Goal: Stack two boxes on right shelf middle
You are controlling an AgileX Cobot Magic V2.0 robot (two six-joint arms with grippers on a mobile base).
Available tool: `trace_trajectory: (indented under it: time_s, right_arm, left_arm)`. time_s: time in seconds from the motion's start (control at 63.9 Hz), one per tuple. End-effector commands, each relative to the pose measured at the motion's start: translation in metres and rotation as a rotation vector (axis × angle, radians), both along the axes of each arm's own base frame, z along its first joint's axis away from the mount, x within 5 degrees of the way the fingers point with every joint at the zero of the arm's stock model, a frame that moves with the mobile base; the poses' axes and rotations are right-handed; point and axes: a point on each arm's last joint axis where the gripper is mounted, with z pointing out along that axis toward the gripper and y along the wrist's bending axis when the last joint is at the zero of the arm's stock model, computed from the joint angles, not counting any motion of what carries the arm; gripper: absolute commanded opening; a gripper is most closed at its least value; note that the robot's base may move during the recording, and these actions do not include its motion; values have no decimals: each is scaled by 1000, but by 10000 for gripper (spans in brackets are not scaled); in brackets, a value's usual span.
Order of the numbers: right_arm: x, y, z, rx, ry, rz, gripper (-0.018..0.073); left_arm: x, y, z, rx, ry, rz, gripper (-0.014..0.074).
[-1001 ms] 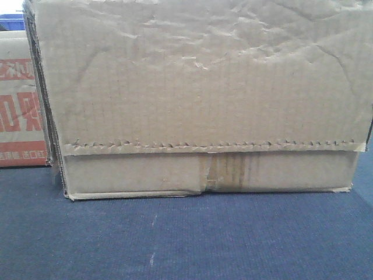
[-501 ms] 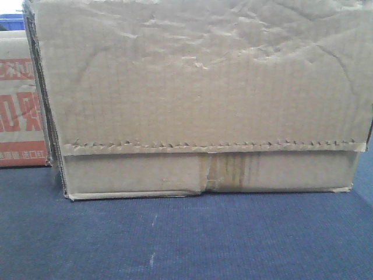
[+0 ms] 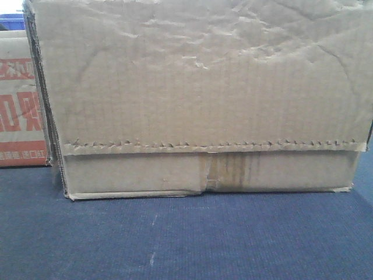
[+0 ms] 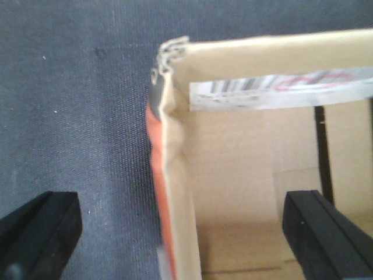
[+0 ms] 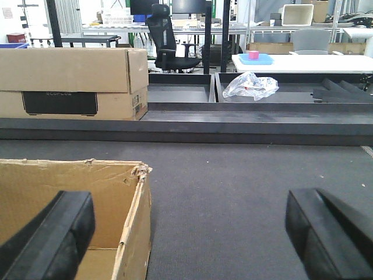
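A plain, wrinkled brown box with a zigzag-edged flap and a tan tape strip fills the front view, standing on dark blue-grey cloth. A second box with red print stands at its left. My left gripper is open and straddles the orange-sided wall of an open box, one finger outside and one inside. My right gripper is open and straddles the right wall of an open brown box. I cannot tell whether both walls belong to one box. The shelf is out of view.
A blue bin peeks out behind the red-printed box. In the right wrist view a dark raised table edge runs across, with stacked cartons at left, a plastic bag and an office chair beyond.
The red-printed box at the left edge jiggles very slightly. The plain box has not moved.
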Motion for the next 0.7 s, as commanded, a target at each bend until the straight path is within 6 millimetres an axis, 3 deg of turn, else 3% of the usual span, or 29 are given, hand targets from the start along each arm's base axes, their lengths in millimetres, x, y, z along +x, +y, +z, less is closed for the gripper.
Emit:
trace_trajectory:
  time_s: [0.0,0.125,0.344,0.516,0.688]
  right_arm:
    - [1,0,3,-6,-18,-4,570]
    - [1,0,3,-6,-18,-4,570]
    - [1,0,3,-6,-18,-4,570]
    - [1,0,3,-6,-18,-4,570]
    - [1,0,3,-6,-18,-4,570]
  left_arm:
    - [3,2,-3,5,-2,-1,571]
    - [2,2,-11,10,15,-1,421]
    - [-2,3,-17,22,57,-4,-99]
    - [-9,2,-4,31,33,11,-111]
    - [-27,8,42,120,-85,116,-111]
